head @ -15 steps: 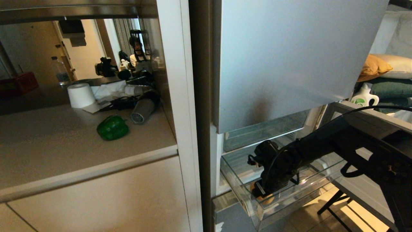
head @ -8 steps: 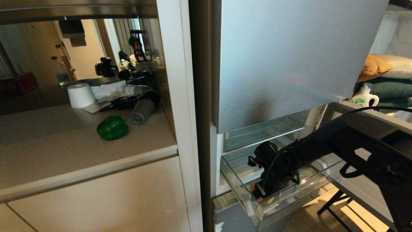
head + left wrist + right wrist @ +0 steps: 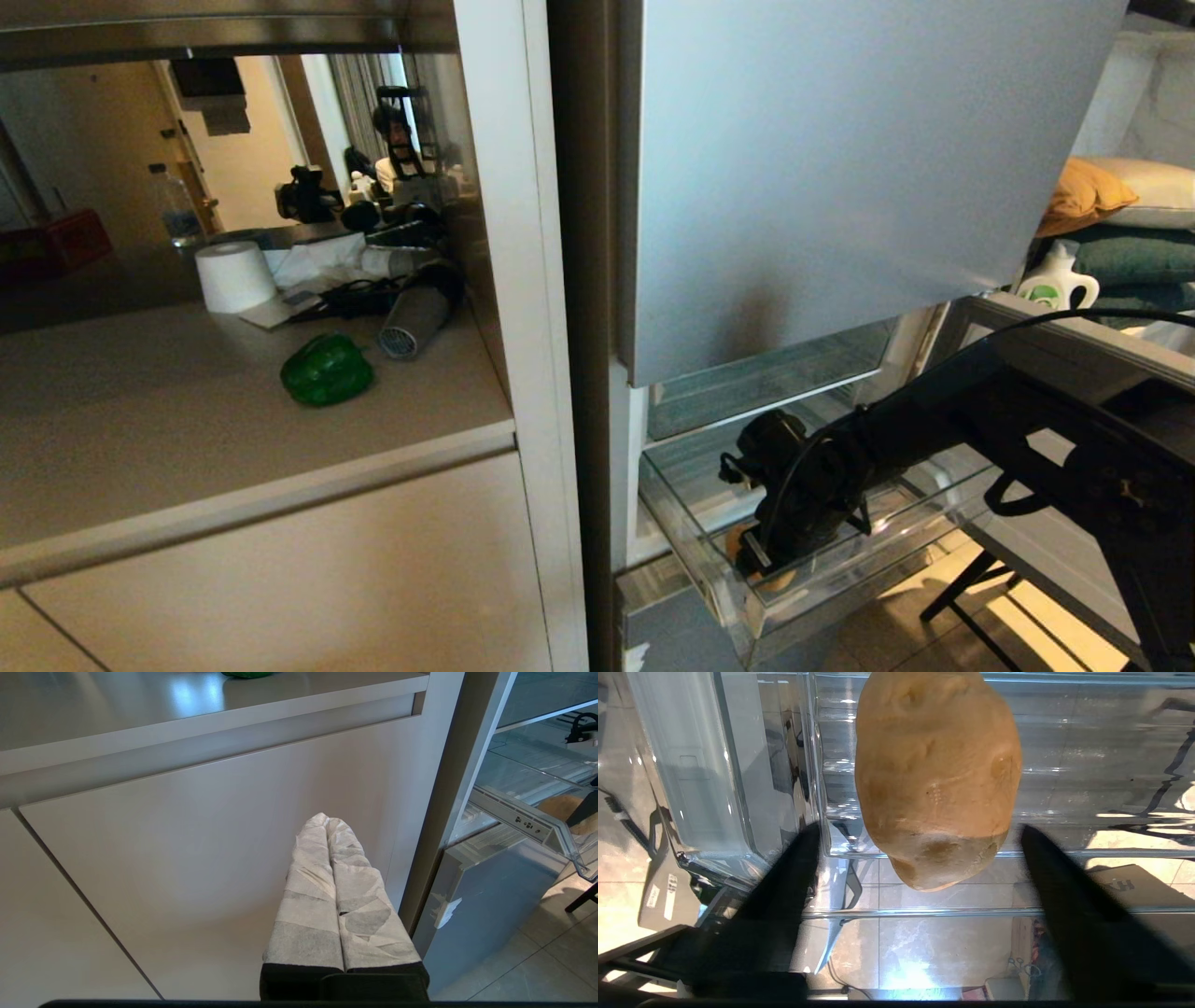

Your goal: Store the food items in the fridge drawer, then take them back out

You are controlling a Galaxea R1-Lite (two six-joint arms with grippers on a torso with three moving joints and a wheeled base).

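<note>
The right gripper [image 3: 920, 833], black, reaches down into the fridge drawer [image 3: 747, 611], a wide, shallow, clear plastic pull-out bin standing pulled out below the silver-grey fridge door [image 3: 840, 177]; in the right wrist view its 2 dark fingers [image 3: 789, 877] stand spread, 1 on each side of the potato [image 3: 936, 779], a roundish tan-yellow tuber lying on the clear drawer floor near the front wall; neither finger touches the potato in that view; whether the fingertips rest on the drawer floor cannot be told.

In the head view the right arm [image 3: 934, 420] extends from the right edge across the open fridge, wrist bent downward over the drawer's front left corner; the potato shows only as a tan patch behind the gripper.

The left gripper [image 3: 334, 858], its 2 fingers wrapped in white fabric tape and pressed together, holding nothing, points at the pale cabinet front [image 3: 187, 858] under the countertop edge.

The bell pepper [image 3: 327, 370], glossy green, lies on the beige countertop [image 3: 140, 439] toward its right side, just in front of a grey hair dryer [image 3: 415, 317] and well apart from the drawer; a white paper roll [image 3: 231, 275] stands behind it.

A small printed label [image 3: 525, 821] sits on the drawer rail; its marks cannot be read. Mirrored letters on a dark box [image 3: 1115, 884] seen through the drawer floor cannot be read with certainty.
</note>
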